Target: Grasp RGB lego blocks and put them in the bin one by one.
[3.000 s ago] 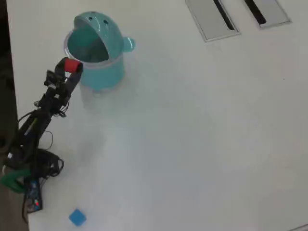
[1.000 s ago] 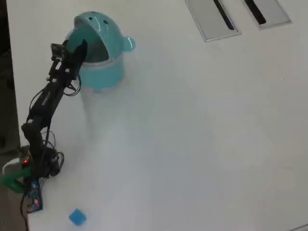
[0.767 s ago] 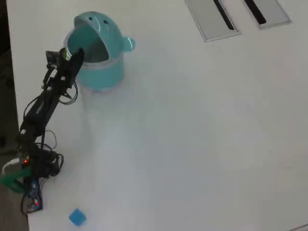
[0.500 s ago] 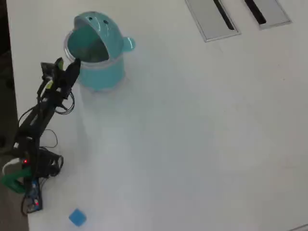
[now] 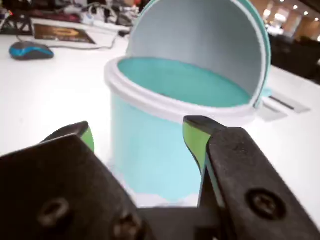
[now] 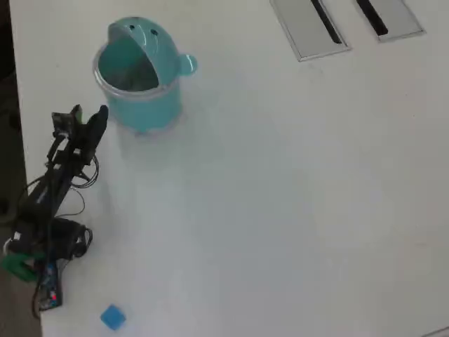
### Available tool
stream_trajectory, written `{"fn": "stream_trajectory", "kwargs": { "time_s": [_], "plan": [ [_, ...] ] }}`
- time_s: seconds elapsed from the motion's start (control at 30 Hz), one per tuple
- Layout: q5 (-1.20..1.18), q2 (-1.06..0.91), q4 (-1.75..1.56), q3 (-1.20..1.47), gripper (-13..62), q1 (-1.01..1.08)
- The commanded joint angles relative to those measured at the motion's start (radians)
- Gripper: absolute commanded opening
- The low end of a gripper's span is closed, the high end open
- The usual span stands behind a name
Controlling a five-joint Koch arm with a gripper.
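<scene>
Jaws [image 5: 137, 135] apart, nothing between them; in the overhead view they [image 6: 90, 121] sit off the bin's rim, at its 8 o'clock. Bin [image 6: 140, 74] upright on the tabletop [image 6: 280, 196], upper left. Light blue block [image 6: 112, 316] lies at the tabletop's 7 o'clock edge, well apart from the bin.

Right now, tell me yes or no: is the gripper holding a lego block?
No: the wrist view shows the gripper open with nothing between its green-padded fingers, only the teal bin beyond.
</scene>
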State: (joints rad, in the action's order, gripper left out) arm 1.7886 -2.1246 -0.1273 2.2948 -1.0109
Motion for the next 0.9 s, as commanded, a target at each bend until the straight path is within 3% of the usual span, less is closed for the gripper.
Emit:
{"fn": "stream_trajectory", "kwargs": {
  "time_s": [0.0, 0.53, 0.87],
  "plan": [
    [0.000, -0.038, -0.069, -0.021, 32.4, -0.029],
    [-0.035, -0.048, -0.038, 0.206, 33.9, -0.264],
    [-0.035, 0.077, 0.008, 0.147, 33.8, -0.347]
  ]
}}
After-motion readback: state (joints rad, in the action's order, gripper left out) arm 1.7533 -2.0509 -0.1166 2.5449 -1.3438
